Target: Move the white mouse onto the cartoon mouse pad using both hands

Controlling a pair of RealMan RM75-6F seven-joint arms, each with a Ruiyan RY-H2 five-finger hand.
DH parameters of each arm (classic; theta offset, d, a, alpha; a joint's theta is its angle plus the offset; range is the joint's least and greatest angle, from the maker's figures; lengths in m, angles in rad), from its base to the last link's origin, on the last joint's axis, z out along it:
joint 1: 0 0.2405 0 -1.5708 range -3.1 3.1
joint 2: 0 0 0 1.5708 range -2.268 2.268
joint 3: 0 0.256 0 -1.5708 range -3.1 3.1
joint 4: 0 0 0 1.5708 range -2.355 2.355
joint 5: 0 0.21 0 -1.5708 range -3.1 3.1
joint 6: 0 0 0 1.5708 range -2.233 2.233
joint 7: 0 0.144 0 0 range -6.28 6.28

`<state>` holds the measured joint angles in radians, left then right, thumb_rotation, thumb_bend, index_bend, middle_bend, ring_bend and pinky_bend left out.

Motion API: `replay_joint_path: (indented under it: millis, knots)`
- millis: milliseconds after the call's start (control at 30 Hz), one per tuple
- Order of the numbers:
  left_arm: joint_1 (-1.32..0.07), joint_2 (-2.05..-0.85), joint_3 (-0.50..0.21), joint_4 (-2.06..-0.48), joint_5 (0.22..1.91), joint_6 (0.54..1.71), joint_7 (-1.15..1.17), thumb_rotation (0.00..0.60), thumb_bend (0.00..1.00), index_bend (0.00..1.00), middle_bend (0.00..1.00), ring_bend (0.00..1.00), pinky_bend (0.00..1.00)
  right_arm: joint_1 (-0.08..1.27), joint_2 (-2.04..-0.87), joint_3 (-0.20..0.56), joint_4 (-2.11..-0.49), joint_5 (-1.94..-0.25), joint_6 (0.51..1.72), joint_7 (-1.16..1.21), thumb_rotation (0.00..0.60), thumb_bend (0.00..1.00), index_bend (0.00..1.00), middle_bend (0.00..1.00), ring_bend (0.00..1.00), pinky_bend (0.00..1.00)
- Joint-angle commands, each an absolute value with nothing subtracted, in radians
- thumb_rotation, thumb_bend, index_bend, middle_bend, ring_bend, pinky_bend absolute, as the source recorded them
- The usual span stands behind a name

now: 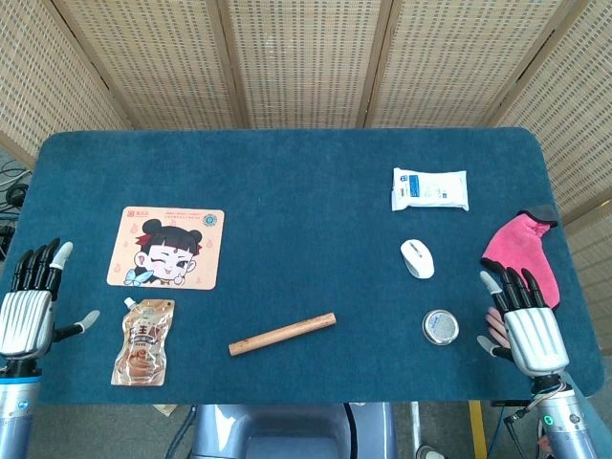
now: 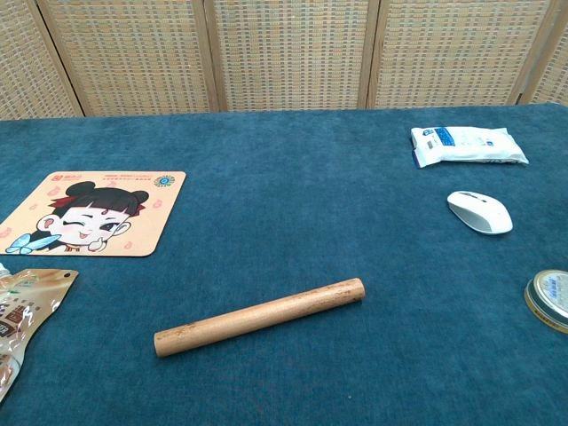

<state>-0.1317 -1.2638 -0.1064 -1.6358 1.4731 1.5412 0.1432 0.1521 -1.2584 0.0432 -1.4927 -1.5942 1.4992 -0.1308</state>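
White mouse sits untouched on the table's right side, well apart from the cartoon mouse pad on the left. Right hand and left hand are both spread, holding nothing. No grasp yet; start by reaching with your right.

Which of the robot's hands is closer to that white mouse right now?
The right hand. It hovers open at the table's near right edge, a little to the right of the white mouse and nearer the robot. The left hand is far across the table, beside the cartoon mouse pad.
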Motion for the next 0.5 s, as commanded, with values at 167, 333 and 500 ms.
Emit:
replay_joint_path:
  millis: [167, 333, 500]
  knots:
    - [-0.133, -1.264, -0.107, -1.635, 1.471, 1.538, 0.143, 0.6, 0.0, 0.0, 0.0, 0.0, 0.0, 0.151, -1.258, 0.043, -1.493, -1.595, 1.5, -0.132, 0.6, 0.0, 0.0, 0.0, 0.0, 0.0]
    - [-0.133, -1.263, -0.11, -1.636, 1.47, 1.54, 0.136, 0.6, 0.0, 0.0, 0.0, 0.0, 0.0, 0.151, -1.261, 0.044, -1.491, -1.597, 1.501, -0.127, 0.6, 0.0, 0.0, 0.0, 0.0, 0.0]
    - [-0.134, -1.26, -0.113, -1.635, 1.466, 1.538, 0.127, 0.6, 0.0, 0.0, 0.0, 0.0, 0.0, 0.151, -1.264, 0.044, -1.489, -1.596, 1.498, -0.135, 0.6, 0.0, 0.0, 0.0, 0.0, 0.0]
